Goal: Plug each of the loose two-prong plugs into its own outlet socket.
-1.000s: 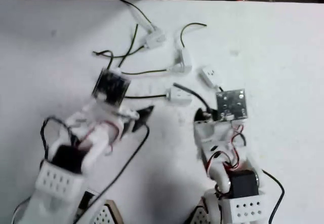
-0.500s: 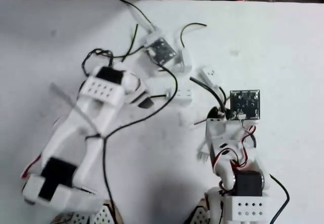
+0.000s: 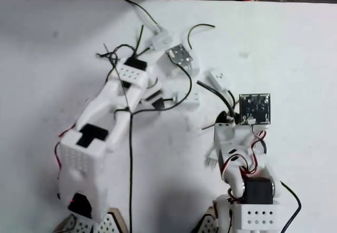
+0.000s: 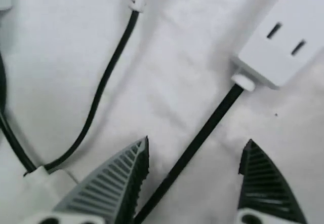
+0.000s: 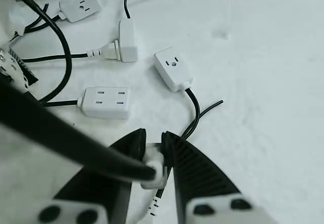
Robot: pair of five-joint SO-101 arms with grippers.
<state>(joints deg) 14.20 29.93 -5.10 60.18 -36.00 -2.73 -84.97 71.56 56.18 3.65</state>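
1, left hand (image 4: 196, 148): apart, straddling socket (image 4: 283, 41) cord (image 4: 223, 107), seemingly lining up a grasp. 2, right hand (image 5: 153, 139): clamping plug (image 5: 152, 165) for insertion.

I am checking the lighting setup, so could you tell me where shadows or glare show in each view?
High view: the white table is lit brightly, though greyer at the left, so the single outlet hardly stands out; shadows are faint. Left wrist view: no glare, only soft grey shading around the black cord by the open left gripper. Right wrist view: a thin shadow edges the double outlet.
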